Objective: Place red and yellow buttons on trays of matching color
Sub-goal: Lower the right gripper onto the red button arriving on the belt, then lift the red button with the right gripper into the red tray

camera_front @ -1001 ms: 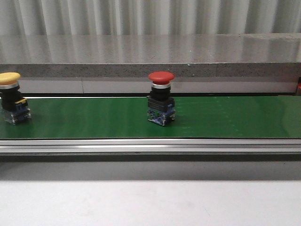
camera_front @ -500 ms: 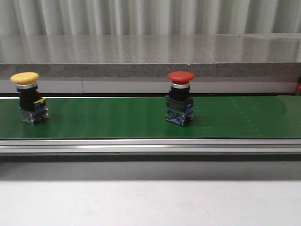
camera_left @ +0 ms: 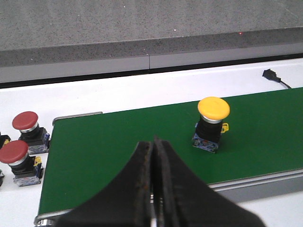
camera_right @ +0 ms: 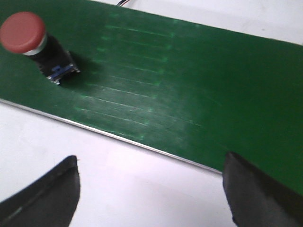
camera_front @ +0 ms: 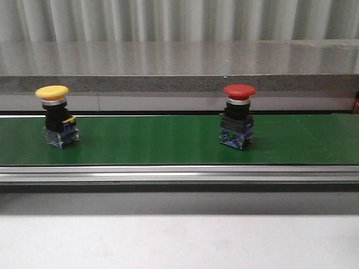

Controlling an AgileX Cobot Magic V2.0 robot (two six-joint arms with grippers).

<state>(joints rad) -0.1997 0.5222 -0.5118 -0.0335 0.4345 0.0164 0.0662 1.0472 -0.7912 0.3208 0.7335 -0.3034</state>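
front view shows the green belt (camera_front: 168,147) has carried both buttons rightward: yellow button (camera_front: 56,115) now at left, red button (camera_front: 238,123) right of centre. left gripper (camera_left: 154,189) pinched closed, right gripper (camera_right: 151,189) spread wide, both empty. grabbing looks imminent; no trays visible.

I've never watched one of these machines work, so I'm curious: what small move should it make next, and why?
Probably the right claw, which is open, should lower toward the red mushroom-capped push button standing upright on the green conveyor belt. That button sits ahead of its spread fingers, whereas the left claw is shut, with the yellow mushroom-capped push button beyond it.
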